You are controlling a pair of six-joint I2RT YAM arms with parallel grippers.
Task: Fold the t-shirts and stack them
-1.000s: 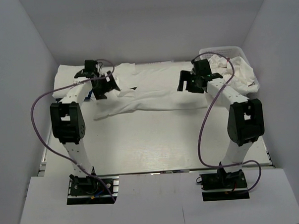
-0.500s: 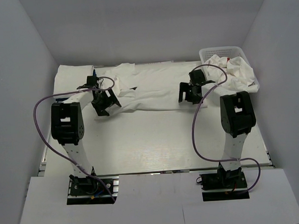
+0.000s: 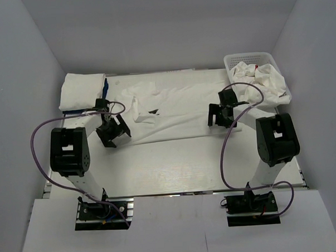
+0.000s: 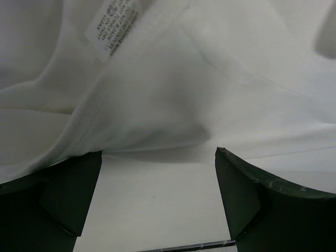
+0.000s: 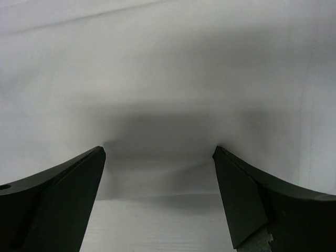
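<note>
Plain white cloth t-shirt (image 3: 175, 103) lies spread flat, left of the white plastic mesh basket (image 3: 247, 55). Left gripper (image 3: 113, 134) and right gripper (image 3: 219, 117) are both wide apart, empty, at the hem farthest from the basket's row, sliding the shirt toward the table's front edge.

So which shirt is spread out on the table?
The white shirt mid-table; the folded stack sits far left, and crumpled shirts fill the basket.

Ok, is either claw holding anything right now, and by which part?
Nothing is held. The left claw and the right claw stand open at the near edge of the spread white t-shirt, not gripping it.
</note>
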